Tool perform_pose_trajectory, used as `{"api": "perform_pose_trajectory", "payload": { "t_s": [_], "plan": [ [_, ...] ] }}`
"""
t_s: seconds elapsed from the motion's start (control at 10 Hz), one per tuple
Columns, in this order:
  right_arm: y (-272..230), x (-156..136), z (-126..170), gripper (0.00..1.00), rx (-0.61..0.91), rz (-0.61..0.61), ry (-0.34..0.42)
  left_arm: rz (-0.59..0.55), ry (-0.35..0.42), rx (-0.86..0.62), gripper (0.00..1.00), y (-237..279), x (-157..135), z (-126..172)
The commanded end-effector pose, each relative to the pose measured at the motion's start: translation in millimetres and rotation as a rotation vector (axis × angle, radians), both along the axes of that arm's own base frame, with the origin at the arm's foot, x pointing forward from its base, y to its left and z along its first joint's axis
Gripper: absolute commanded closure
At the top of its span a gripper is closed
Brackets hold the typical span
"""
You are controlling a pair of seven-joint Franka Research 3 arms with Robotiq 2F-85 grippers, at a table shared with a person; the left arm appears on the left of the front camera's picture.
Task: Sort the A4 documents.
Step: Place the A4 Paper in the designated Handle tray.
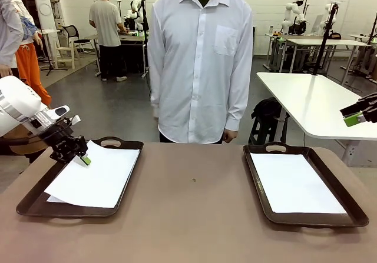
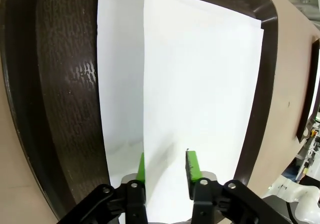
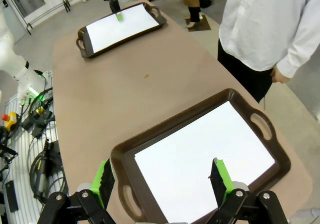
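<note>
While the left gripper [image 1: 84,159] hangs low over the left side of the left tray [image 1: 35,203], its green pads stand a little apart, straddling the raised edge of the top sheet [image 2: 200,93]; the left wrist view shows one pad on each side of that edge, but whether they pinch the paper or only flank it I cannot tell. Directly ahead of those fingers [image 2: 192,168] the top sheet runs away lengthwise toward the tray's far handle, and a second sheet [image 2: 120,78] peeks out from under it on the side of the other pad, slightly offset. Beyond that lower sheet, the dark textured floor of the tray is bare up to its rim. In the front view the sheets on the left tray [image 1: 97,177] lie skewed, one corner reaching onto the tray's far rim. The right gripper [image 1: 356,119] is held high and well off to the side of the right tray [image 1: 259,186], its jaws spread wide with nothing between them. Below and ahead of its fingers, in the right wrist view, a single sheet [image 3: 200,159] lies flat and square inside that tray. Across the brown table [image 1: 194,216] from both grippers stands a person in a white shirt [image 1: 200,57], arms down.
</note>
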State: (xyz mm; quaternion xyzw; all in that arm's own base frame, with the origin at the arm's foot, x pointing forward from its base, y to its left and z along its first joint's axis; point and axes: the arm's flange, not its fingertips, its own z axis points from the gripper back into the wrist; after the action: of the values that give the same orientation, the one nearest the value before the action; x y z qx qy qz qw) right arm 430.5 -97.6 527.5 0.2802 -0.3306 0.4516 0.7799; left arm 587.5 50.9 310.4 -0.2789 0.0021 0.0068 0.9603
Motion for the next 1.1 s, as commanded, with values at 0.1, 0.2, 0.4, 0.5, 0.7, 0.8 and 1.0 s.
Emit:
{"api": "perform_pose_trajectory", "payload": {
  "t_s": [0.1,0.2,0.4,0.5,0.7,0.8,1.0],
  "plan": [
    [2,-1,-1,0.0,0.001,0.007,0.003,0.034,0.008,0.026,0.23,0,-3,8],
    [2,-1,-1,0.0,0.001,0.007,0.003,0.042,0.006,0.041,0.18,2,-5,11],
    [2,-1,-1,0.0,0.001,0.007,0.003,0.044,-0.01,0.047,0.0,6,-11,21],
    [2,-1,-1,0.0,0.001,0.007,0.003,0.047,-0.017,0.052,0.0,7,-12,24],
    [2,-1,-1,0.0,0.001,0.007,0.003,0.042,-0.027,0.058,0.0,6,-14,28],
    [2,-1,-1,0.0,0.001,0.007,0.003,0.038,-0.034,0.059,0.0,7,-15,31],
    [2,-1,-1,0.0,0.001,0.007,0.003,0.065,-0.074,0.004,0.0,4,-15,35]
  ]
}}
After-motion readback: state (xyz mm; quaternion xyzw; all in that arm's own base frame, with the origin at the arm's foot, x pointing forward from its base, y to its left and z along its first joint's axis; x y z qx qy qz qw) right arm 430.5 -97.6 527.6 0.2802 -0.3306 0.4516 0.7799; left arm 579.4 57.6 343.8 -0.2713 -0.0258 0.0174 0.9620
